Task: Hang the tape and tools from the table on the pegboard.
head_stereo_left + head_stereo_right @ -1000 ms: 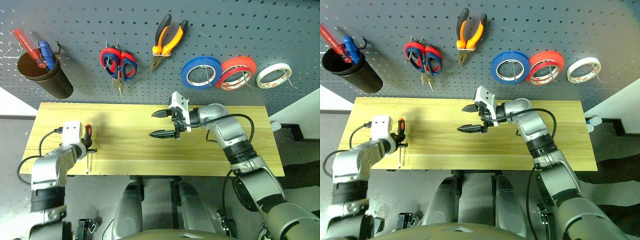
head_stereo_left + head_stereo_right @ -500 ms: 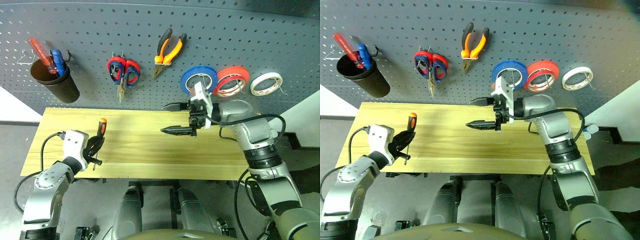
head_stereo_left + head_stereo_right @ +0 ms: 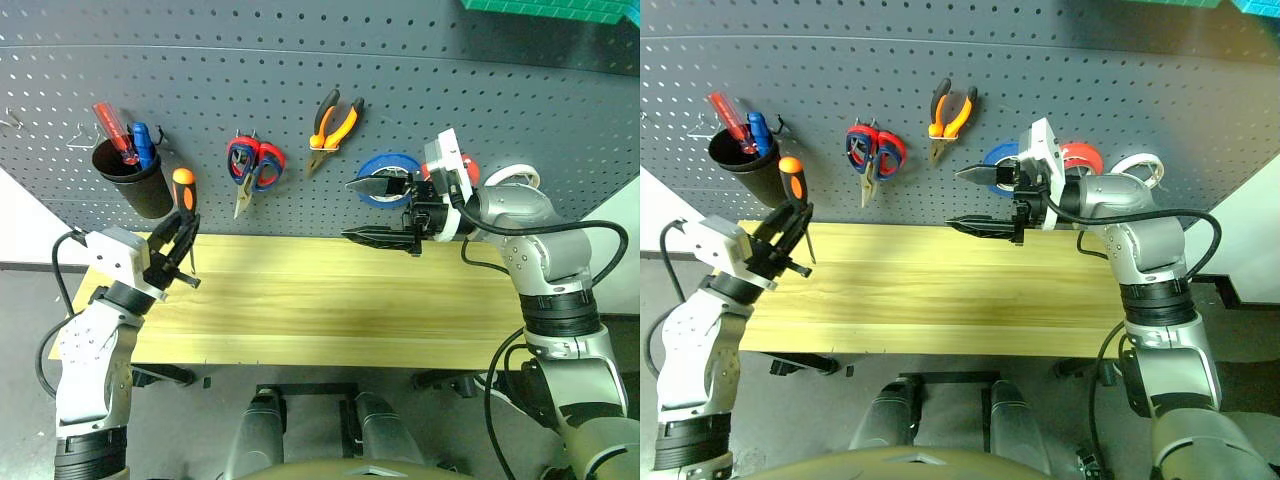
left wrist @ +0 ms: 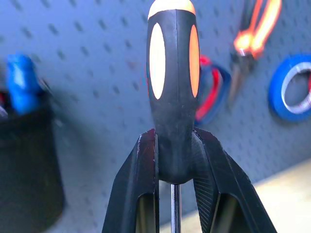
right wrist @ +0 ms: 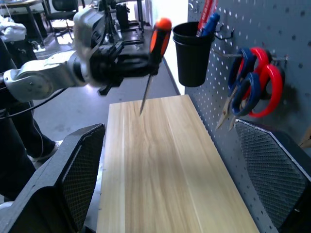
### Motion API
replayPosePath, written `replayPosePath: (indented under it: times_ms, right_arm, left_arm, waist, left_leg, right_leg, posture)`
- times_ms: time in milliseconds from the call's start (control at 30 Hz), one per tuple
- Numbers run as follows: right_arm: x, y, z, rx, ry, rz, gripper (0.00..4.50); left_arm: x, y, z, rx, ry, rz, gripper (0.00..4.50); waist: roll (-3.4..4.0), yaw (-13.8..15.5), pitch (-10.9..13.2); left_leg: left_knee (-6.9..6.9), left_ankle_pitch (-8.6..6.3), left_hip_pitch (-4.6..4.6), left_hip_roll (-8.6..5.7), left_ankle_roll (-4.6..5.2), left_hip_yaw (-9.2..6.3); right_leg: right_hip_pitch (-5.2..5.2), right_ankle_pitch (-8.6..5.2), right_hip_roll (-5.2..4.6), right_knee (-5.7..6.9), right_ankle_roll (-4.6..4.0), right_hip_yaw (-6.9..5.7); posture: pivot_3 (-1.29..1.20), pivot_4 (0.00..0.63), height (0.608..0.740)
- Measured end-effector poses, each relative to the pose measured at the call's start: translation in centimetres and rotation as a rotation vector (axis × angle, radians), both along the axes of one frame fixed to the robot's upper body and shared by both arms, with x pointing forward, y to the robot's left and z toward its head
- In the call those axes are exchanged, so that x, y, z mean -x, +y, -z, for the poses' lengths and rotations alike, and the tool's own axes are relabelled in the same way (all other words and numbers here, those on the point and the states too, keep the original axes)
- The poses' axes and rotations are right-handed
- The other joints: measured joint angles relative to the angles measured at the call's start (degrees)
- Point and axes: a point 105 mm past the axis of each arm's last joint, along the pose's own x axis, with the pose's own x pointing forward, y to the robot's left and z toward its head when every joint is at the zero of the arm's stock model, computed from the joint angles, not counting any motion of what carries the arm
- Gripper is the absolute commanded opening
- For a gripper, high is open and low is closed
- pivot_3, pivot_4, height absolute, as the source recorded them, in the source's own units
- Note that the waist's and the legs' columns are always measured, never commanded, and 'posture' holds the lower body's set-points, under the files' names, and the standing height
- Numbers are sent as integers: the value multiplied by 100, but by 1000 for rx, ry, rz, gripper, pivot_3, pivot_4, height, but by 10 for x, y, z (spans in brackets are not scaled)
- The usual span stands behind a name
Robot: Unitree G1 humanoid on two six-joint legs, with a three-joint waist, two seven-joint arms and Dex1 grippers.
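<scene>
Black left fingers (image 4: 175,194) clamping screwdriver (image 4: 173,97), right fingers (image 3: 378,211) spread wide, empty

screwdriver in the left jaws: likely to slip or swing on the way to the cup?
Probably stiff: the screwdriver has a straight metal shaft and a solid handle. The left gripper is shut low on the handle, the bulk standing above the jaws, so it might pivot if bumped. The smooth, tapering handle could slide under a light grip. Laid down, its round handle would likely roll.

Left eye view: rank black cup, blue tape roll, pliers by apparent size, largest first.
1. black cup, clearly largest.
2. and 3. blue tape roll and pliers: unsure. The right gripper partly covers the roll, and the pliers are longer but thinner.
</scene>
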Motion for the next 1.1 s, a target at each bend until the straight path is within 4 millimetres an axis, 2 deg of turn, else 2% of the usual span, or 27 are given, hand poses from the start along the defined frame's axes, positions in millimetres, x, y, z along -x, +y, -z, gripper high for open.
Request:
replayPosePath:
  times_ms: [200, 367, 600, 700, 833, 933, 1100]
  right_arm:
    - [-1, -1, -18, 2, -45, -18, 4500]
    - [-4, -7, -26, -10, -55, -4, 4500]
    - [-6, -8, -28, -15, -54, -1, 4500]
    - [-7, -8, -32, -24, -58, -4, 4500]
    - [-9, -10, -31, -24, -49, 2, 4500]
    - [-9, -10, -32, -24, -53, 3, 4500]
    - [-9, -10, -33, -24, -57, 6, 4500]
  left_arm:
    - [-7, 11, -42, 16, -97, -40, 571]
    - [-3, 12, -85, 10, -202, -21, 571]
    - [-14, 21, -123, 47, -278, -63, 571]
    - [-21, 32, -127, 52, -276, -107, 571]
    - [-30, 45, -116, 60, -236, -149, 571]
    - [-33, 51, -112, 59, -227, -166, 571]
    - [-35, 55, -120, 58, -265, -174, 571]
  waist:
    - [12, -14, -29]
    - [14, -3, -54]
    - [10, -8, -154]
    - [20, -26, -200]
    - [22, -12, -240]
    - [18, -10, -253]
    - [17, -4, -268]
  left_leg:
    - [12, -1, 74, 2, 0, 0]
    - [12, -1, 76, 2, 1, 0]
    - [12, 0, 81, 2, 1, 0]
    - [7, 0, 88, 2, 1, 1]
    - [6, 0, 88, 2, 1, 1]
    - [6, 0, 88, 2, 1, 0]
    - [6, 0, 88, 2, 1, 1]
  right_leg:
    - [86, 4, 1, -13, 3, 0]
    - [90, 4, 0, -13, 4, 0]
    - [91, 5, 3, -5, 6, 0]
    - [94, 13, 5, -6, 22, 0]
    - [94, 11, 5, -5, 19, 1]
    - [94, 12, 5, -5, 20, 1]
    - [95, 13, 4, -5, 23, 0]
  posture:
    - [231, 54, 740]
    - [228, 45, 740]
    - [220, 32, 740]
    - [216, 31, 740]
    - [210, 30, 740]
    - [211, 30, 740]
    - [211, 32, 740]
